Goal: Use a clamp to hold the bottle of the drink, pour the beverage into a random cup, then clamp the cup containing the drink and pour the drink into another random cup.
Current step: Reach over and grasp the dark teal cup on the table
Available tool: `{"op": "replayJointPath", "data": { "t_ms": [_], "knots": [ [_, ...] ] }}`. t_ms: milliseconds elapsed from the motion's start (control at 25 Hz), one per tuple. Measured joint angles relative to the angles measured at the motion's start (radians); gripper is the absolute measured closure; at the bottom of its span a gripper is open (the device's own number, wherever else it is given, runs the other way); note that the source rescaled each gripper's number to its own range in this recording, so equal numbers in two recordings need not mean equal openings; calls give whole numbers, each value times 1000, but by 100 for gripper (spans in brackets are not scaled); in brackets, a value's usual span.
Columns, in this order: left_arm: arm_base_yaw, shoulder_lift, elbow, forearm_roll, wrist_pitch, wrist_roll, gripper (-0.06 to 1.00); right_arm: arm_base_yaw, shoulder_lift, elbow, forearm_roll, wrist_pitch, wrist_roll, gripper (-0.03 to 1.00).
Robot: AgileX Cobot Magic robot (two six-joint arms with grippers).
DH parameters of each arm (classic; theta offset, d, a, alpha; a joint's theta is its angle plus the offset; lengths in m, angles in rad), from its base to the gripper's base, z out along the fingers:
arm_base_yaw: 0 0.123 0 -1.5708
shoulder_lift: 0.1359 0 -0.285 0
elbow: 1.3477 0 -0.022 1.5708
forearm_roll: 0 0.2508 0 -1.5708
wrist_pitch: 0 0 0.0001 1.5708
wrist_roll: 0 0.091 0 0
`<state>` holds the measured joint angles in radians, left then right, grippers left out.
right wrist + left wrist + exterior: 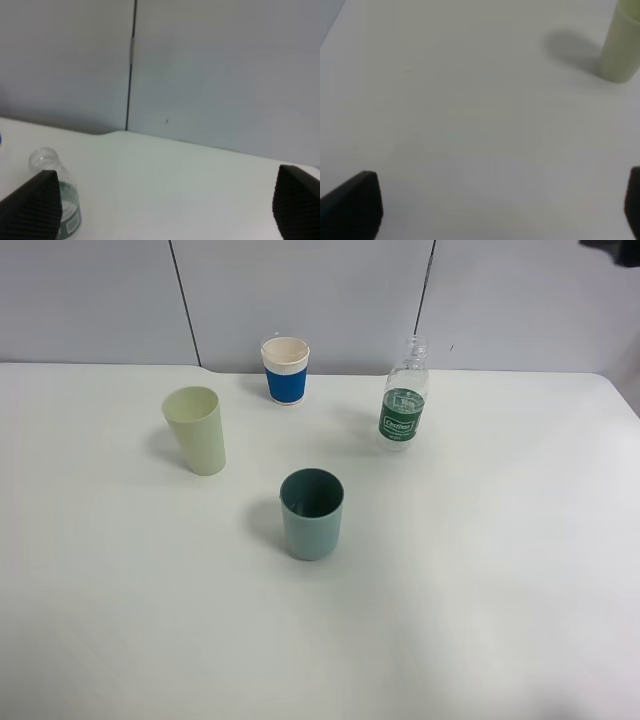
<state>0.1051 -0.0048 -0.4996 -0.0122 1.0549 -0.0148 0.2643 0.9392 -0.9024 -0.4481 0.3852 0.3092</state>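
Bottle [403, 400] stands upright at the back right of the counter [480, 580], nearest the right hand [165, 205], which is open and empty. It lies ahead, off-centre by one finger. The left hand [495, 205], also open, faces bare counter beside the pale green cup [197, 430]. The teal cup [311, 512] and blue cup [285, 370] stand clear of the approach.
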Motion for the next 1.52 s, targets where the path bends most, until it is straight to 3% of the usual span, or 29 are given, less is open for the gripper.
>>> {"op": "replayJointPath", "data": {
  "t_ms": [400,960,1360,1520],
  "knots": [
    [0,0,0,0,0,0,-2,0,-275,0,1,333,-44,29],
    [0,0,0,0,0,0,-2,0,-540,0,3,557,-103,30],
    [0,0,0,0,0,0,-2,0,-726,4,63,691,-146,30],
    [0,0,0,0,0,0,-2,0,-833,90,121,694,-174,30]
  ]
}}
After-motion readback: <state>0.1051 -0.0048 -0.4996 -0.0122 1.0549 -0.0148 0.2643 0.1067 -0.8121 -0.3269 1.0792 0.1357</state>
